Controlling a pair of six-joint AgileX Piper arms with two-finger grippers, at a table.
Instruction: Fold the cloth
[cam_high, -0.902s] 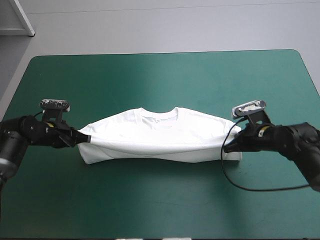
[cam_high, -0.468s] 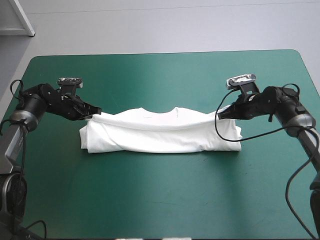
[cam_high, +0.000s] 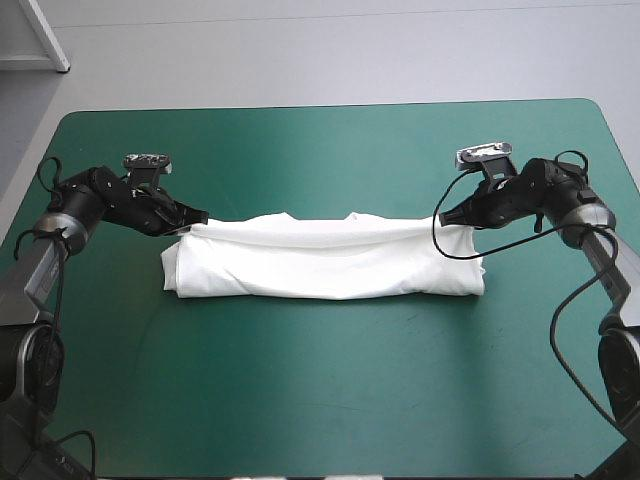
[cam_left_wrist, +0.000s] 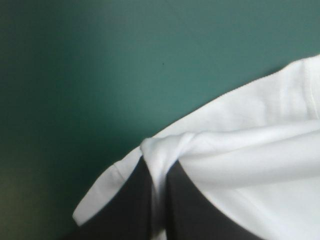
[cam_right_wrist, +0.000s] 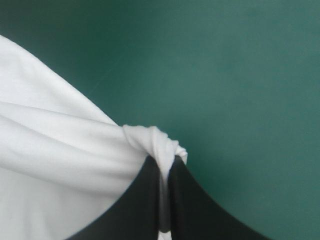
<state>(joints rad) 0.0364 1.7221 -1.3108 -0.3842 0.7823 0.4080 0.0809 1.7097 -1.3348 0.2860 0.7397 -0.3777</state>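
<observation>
High view: the T-shirt (cam_high: 320, 268) lies as a long folded band across the middle of the tabletop (cam_high: 330, 400), with the left tool (cam_high: 197, 219) and right tool (cam_high: 445, 217) at its far corners. Left wrist view: its fingers (cam_left_wrist: 135, 200) pinch a bunched corner. Right wrist view: likewise pinching cloth. An uneven release could skew the fold. The teal-green cover looks smooth, with grey floor (cam_high: 330, 50) beyond it.
</observation>
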